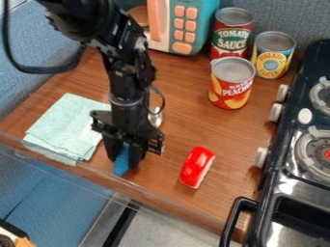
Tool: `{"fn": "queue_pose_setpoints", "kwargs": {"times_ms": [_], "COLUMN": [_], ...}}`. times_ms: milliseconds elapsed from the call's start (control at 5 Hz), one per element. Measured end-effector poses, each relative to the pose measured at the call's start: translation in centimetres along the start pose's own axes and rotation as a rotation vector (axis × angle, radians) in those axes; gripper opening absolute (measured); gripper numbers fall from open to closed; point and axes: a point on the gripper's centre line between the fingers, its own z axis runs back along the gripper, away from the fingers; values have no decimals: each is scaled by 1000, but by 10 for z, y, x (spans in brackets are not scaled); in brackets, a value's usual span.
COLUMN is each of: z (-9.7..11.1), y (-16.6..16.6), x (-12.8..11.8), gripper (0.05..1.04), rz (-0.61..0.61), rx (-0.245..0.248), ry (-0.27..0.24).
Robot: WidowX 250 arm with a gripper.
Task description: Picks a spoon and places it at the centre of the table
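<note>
The gripper (125,161) hangs low, just inside the front edge of the wooden table (164,195). Close on its left in the view lies a folded pale green cloth (67,125); on the other side a strip of wood grain runs to a red-and-white toy food piece (197,167). A wider stretch of wood opens from there up to the cans, bounded on the right by the side of the black toy stove (282,182), whose black handle (237,216) juts out over the table's front corner.

The spoon (155,117) lies at the jaws: its blue handle (121,168) shows right at them, pointing toward the front edge, and its metal bowl shows behind the arm, on the right. The arm hides the length between. Whether the jaws are clamped on it or merely around it, I cannot tell.

Counting outward: one spoon, one cloth, one toy food piece, then three cans, a red-and-orange one (230,89) in front of a red-and-white one (232,31) and a yellow-labelled one (272,55). Behind are one teal toy microwave (213,12) and, to the right, one stove with two burners in sight.
</note>
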Motion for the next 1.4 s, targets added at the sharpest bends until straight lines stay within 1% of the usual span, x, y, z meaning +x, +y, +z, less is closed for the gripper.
{"fn": "queue_pose_setpoints", "kwargs": {"times_ms": [200,400,600,800,1000,1200,1400], "z": [26,45,63,71,70,59,47], "y": [-13,-43,-88,-140,-161,-170,-170], "x": [0,14,37,61,78,93,98], "gripper": [440,440,440,440,440,440,440], "rz": [39,32,-25,-106,-132,-145,-157], "rx": [-29,-65,-107,-126,-129,-117,-107], "ry": [-40,-74,-119,-156,-168,-153,-132]}}
